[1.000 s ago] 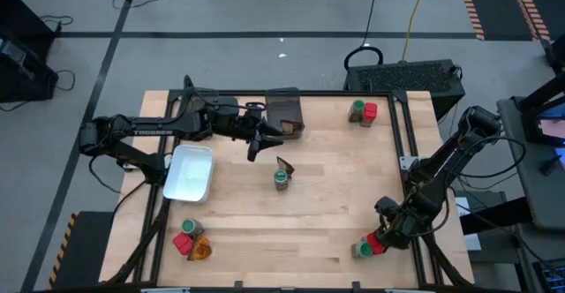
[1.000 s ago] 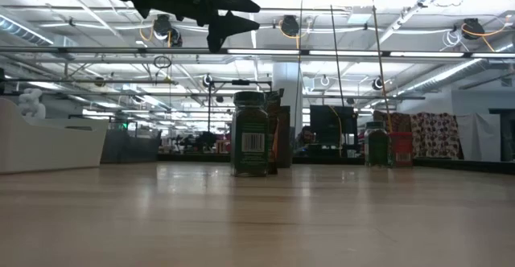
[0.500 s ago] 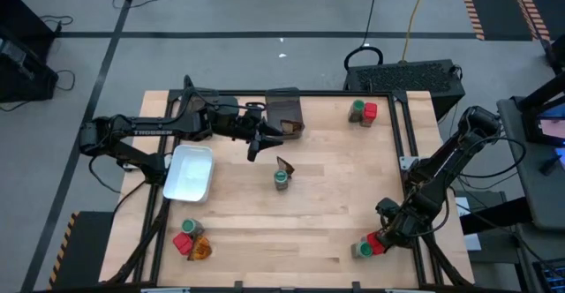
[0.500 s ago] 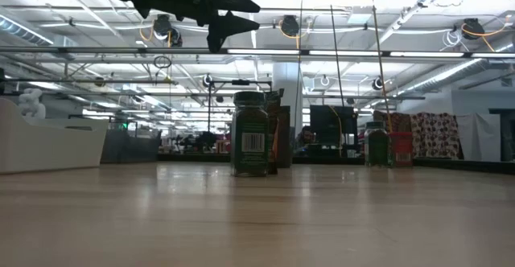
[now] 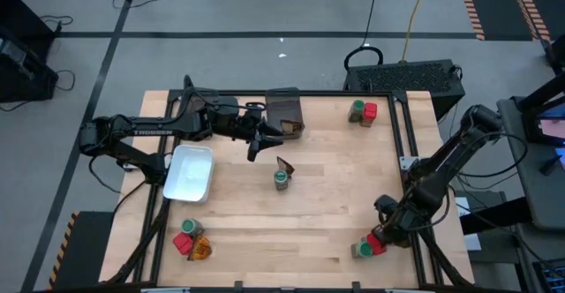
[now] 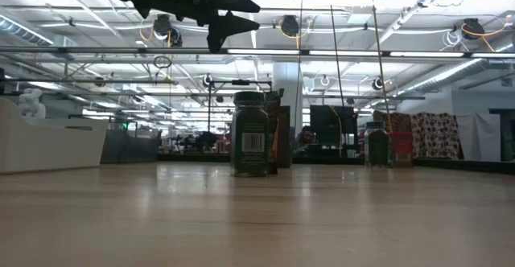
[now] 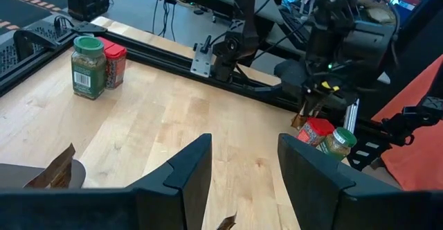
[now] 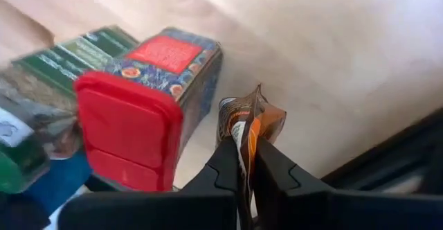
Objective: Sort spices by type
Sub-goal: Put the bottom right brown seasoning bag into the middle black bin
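My right gripper (image 8: 243,159) is at the table's near right corner (image 5: 383,231), shut on a brown-orange packet (image 8: 248,122). Right beside it lie a red container (image 8: 149,112) and a green-lidded jar (image 8: 31,136). My left gripper (image 7: 242,167) hangs open above the far middle of the table (image 5: 256,143) and holds nothing. A jar (image 5: 281,179) with a packet (image 5: 285,164) behind it stands mid-table. A jar (image 5: 357,109) and a red container (image 5: 370,111) stand at the far right. My right gripper pinches the packet's thin body (image 8: 243,138) between its two fingers, with the packet edge-on in the gap. The fingers come steeply from above. The packet's crimped end (image 8: 257,95) sticks out past the fingertips toward the table; whether it rests there, I cannot tell.
A white tray (image 5: 190,171) lies at the left and a dark bin (image 5: 284,108) at the far middle. At the near left corner stand a jar (image 5: 190,229), a red container (image 5: 183,243) and an orange packet (image 5: 201,250). A dark frame rail (image 5: 410,152) runs along the right edge.
My right gripper has risen slightly at the near right corner.
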